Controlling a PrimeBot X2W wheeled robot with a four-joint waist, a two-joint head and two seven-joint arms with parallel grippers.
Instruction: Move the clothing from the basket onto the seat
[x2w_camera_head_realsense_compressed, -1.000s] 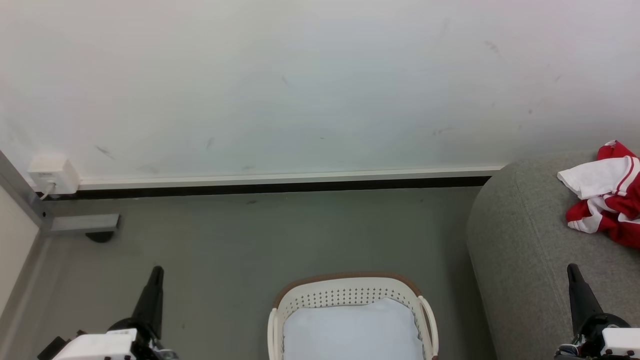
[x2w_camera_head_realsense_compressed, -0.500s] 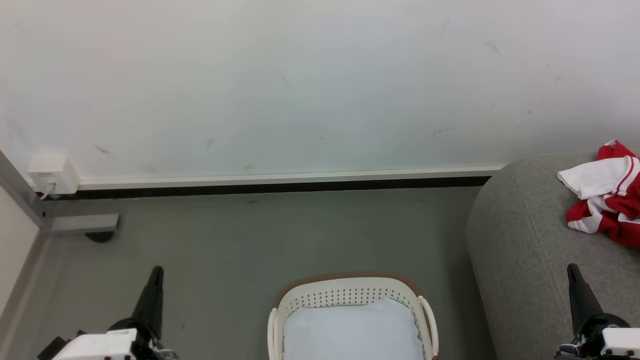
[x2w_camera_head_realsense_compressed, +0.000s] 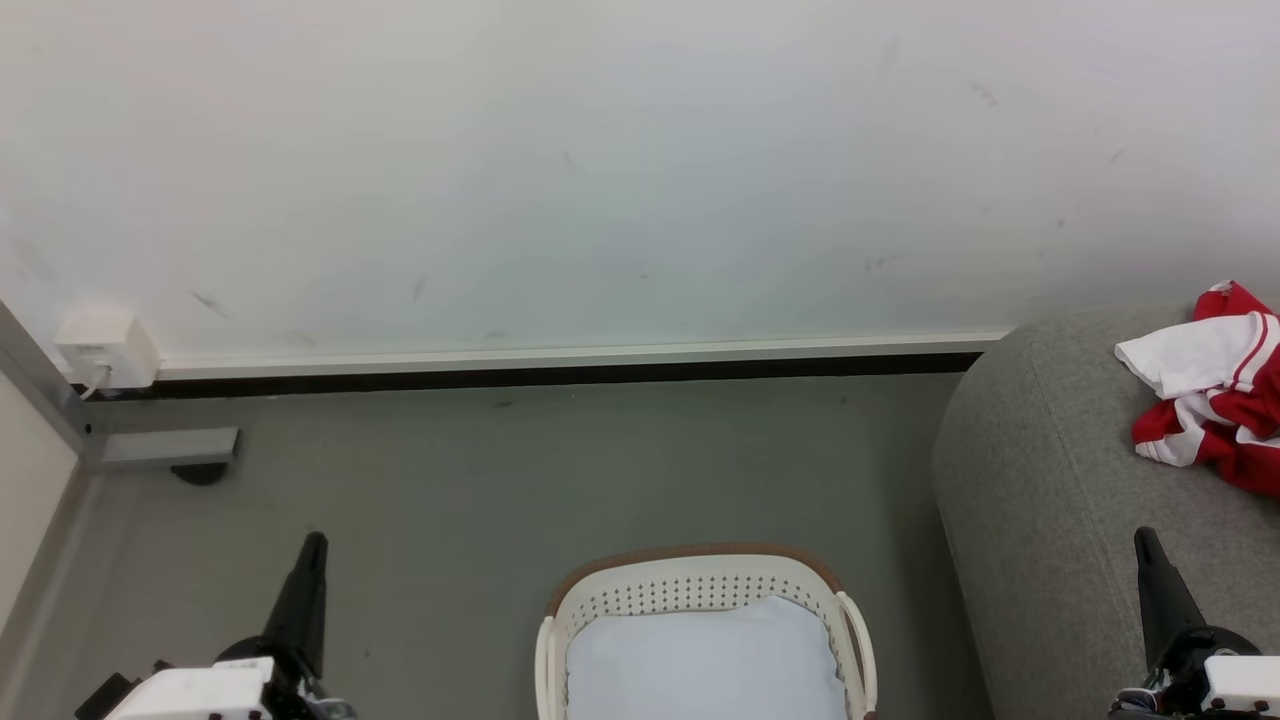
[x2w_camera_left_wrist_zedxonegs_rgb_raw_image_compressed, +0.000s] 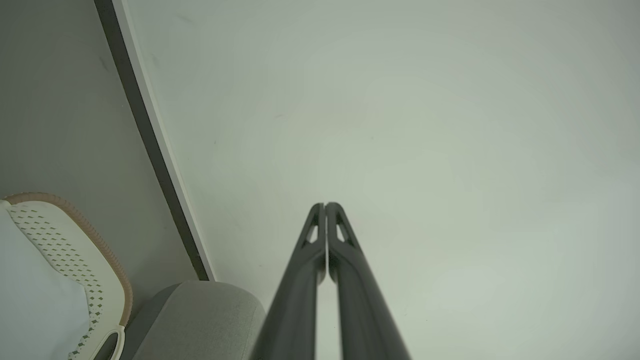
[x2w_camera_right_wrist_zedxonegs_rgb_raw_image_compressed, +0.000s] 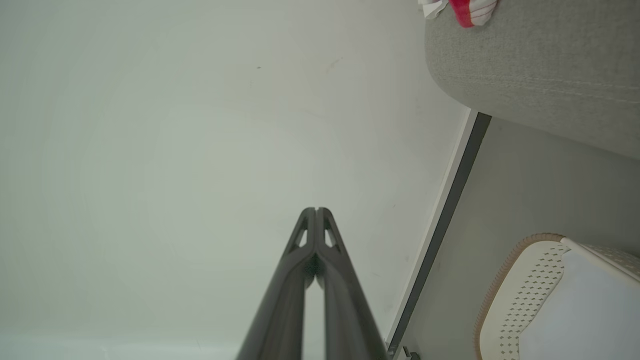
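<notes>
The red and white clothing (x2w_camera_head_realsense_compressed: 1213, 385) lies crumpled on the grey sofa seat (x2w_camera_head_realsense_compressed: 1050, 480) at the right edge of the head view; a corner of the clothing (x2w_camera_right_wrist_zedxonegs_rgb_raw_image_compressed: 465, 9) peeks over the seat (x2w_camera_right_wrist_zedxonegs_rgb_raw_image_compressed: 540, 65) in the right wrist view. The cream basket (x2w_camera_head_realsense_compressed: 700, 590) with a brown rim stands on the floor at bottom centre and holds a pale bluish-white cloth (x2w_camera_head_realsense_compressed: 705, 665). My left gripper (x2w_camera_head_realsense_compressed: 314, 542) rests at lower left, shut and empty, its tips (x2w_camera_left_wrist_zedxonegs_rgb_raw_image_compressed: 325, 206) pressed together. My right gripper (x2w_camera_head_realsense_compressed: 1142, 535) is at lower right beside the seat, shut with nothing held (x2w_camera_right_wrist_zedxonegs_rgb_raw_image_compressed: 316, 210).
A white wall with a dark skirting strip (x2w_camera_head_realsense_compressed: 560, 375) runs behind the grey floor (x2w_camera_head_realsense_compressed: 520, 480). A white socket box (x2w_camera_head_realsense_compressed: 105, 350) and a grey metal bracket (x2w_camera_head_realsense_compressed: 165, 445) sit at the far left by a partition.
</notes>
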